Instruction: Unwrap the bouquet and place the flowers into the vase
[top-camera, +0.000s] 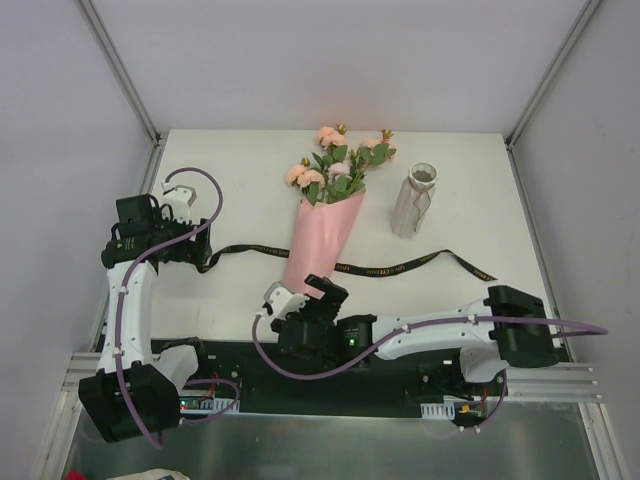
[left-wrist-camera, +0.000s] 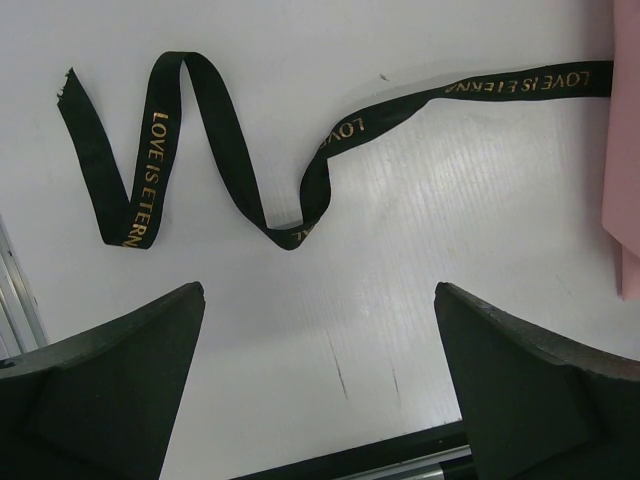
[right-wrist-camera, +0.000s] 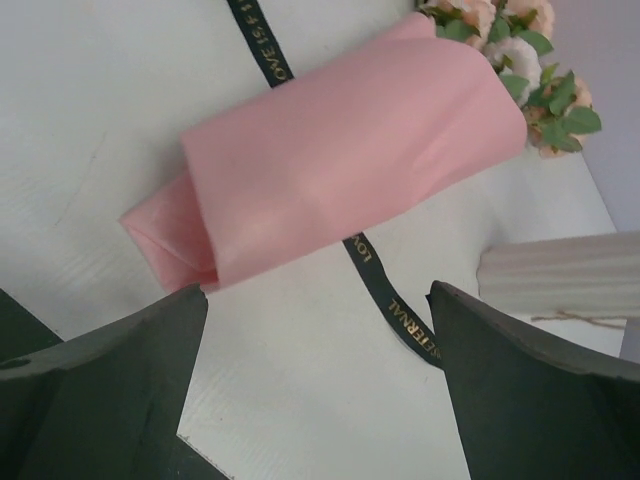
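Pink paper bouquet (top-camera: 322, 235) lies mid-table (top-camera: 240, 165), flowers (top-camera: 340, 160) toward 12 o'clock, the loose black ribbon (top-camera: 400, 266) passing under it. The vase (top-camera: 412, 205) stands at its 3 o'clock. Right hand (right-wrist-camera: 318, 295) is wide open at its 6 o'clock tip. Left hand (left-wrist-camera: 320, 300) is wide open at 9 o'clock.

A white flat table top (top-camera: 250, 170) fills the middle of the scene. In the left wrist view, some thin dark scratch marks (left-wrist-camera: 338, 375) show on its surface. Pale grey wall panels (top-camera: 330, 50) stand around it, and slanted silver metal posts (top-camera: 120, 65) stand at the joints between them. Along the near edge lie a black base plate (top-camera: 395, 397) and a ribbed aluminium rail (top-camera: 560, 385).
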